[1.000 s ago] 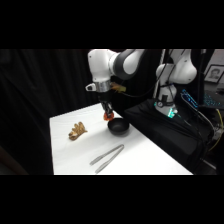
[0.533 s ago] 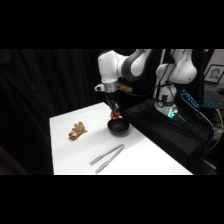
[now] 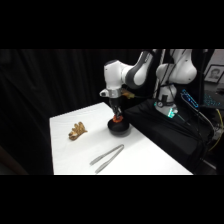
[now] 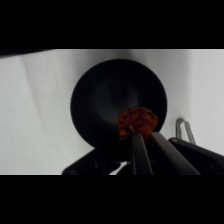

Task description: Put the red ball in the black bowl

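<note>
Red-orange and bumpy, the red ball (image 4: 137,121) sits pinched in my gripper (image 4: 142,134) directly above the black bowl (image 4: 107,100), which rests on the white surface (image 3: 145,155) near its far edge, with grey tongs (image 3: 106,157) and a tan lumpy object (image 3: 77,131) well apart.

Ball (image 4: 137,121) red-orange, mottled. Bowl (image 4: 100,100) matte black. Table (image 3: 145,157) white. Arm (image 3: 125,75) white, gripper (image 3: 117,114) dark. Tongs (image 3: 107,158) grey metal. Lumpy object (image 3: 77,131) tan.
</note>
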